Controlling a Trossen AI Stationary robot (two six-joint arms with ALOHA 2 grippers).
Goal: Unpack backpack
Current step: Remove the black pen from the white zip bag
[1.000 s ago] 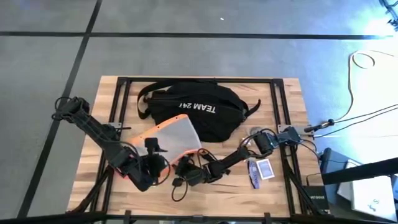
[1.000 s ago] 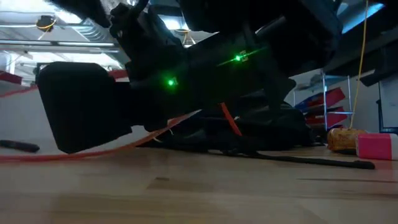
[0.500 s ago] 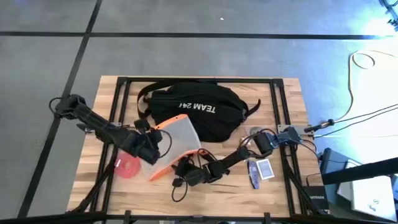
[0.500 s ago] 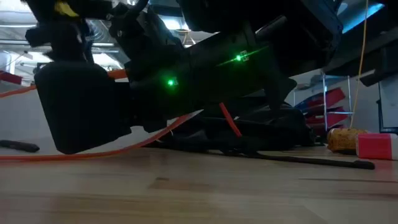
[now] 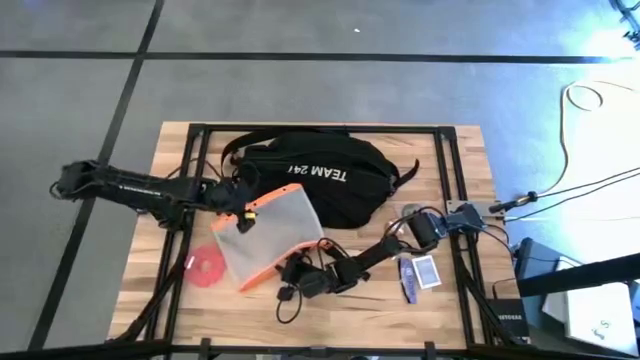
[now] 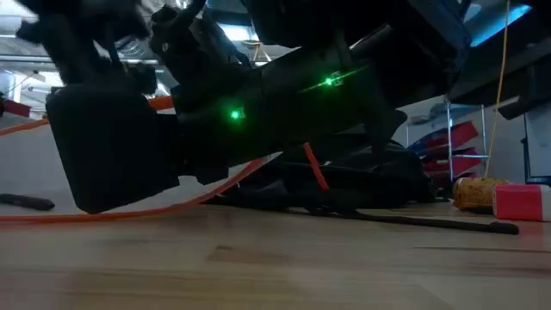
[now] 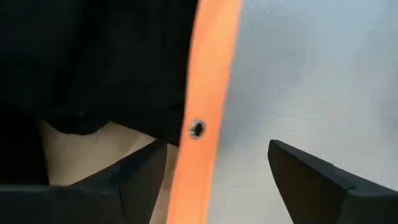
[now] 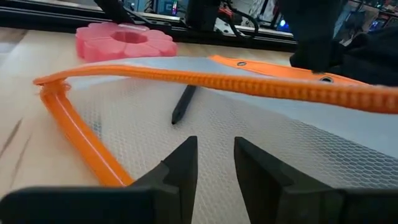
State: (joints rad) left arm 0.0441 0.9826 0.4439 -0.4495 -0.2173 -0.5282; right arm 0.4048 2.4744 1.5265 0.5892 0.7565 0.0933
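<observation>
— Where is the left gripper (image 5: 240,203)?

— Its fingers are spread on either side of the orange trim of the translucent pouch (image 5: 272,232), not yet clamped, near the counter's (image 5: 460,310) left edge. The backpack (image 5: 320,180) lies just beyond it toward the back edge, long axis running left to right.

— And the right gripper (image 5: 300,275)?

— Low at the pouch's front corner, fingers slightly parted and holding nothing (a pen shows inside the mesh). The left arm looks nearer the backpack, so I'd judge it reaches in.
</observation>
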